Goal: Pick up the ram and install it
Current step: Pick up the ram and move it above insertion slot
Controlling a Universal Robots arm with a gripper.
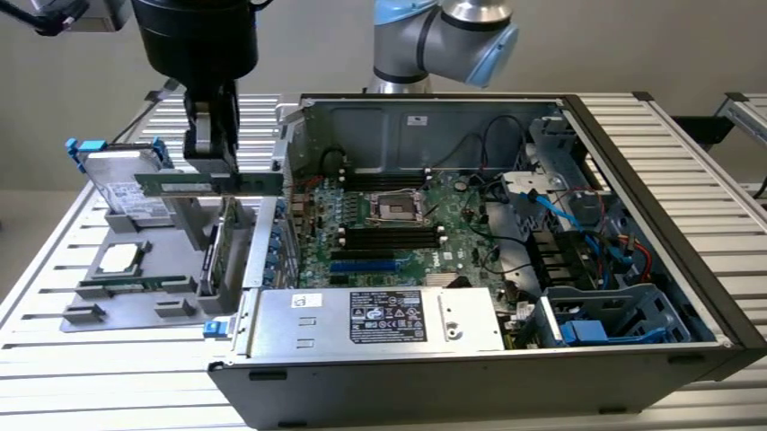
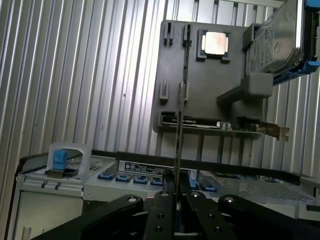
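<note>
The ram (image 1: 258, 182) is a long thin green stick. It hangs level in the air above the grey parts holder (image 1: 84, 296), just outside the open computer case's wall on the exterior view's left. My gripper (image 1: 212, 166) comes down from above and is shut on the ram's middle. In the wrist view the ram (image 2: 178, 130) appears edge-on as a thin line running out from between the black fingers (image 2: 165, 200) of my gripper (image 2: 177, 189). The motherboard's black memory slots (image 1: 386, 237) lie inside the case, to the exterior view's right of the ram.
The holder carries a silver hard drive with a blue bracket (image 1: 120, 175), a processor chip (image 1: 120, 259) and an upright expansion card (image 1: 215, 256). The case (image 1: 671, 296) has tall metal walls, a power supply (image 1: 383, 319) at the front and loose cables (image 1: 563, 215).
</note>
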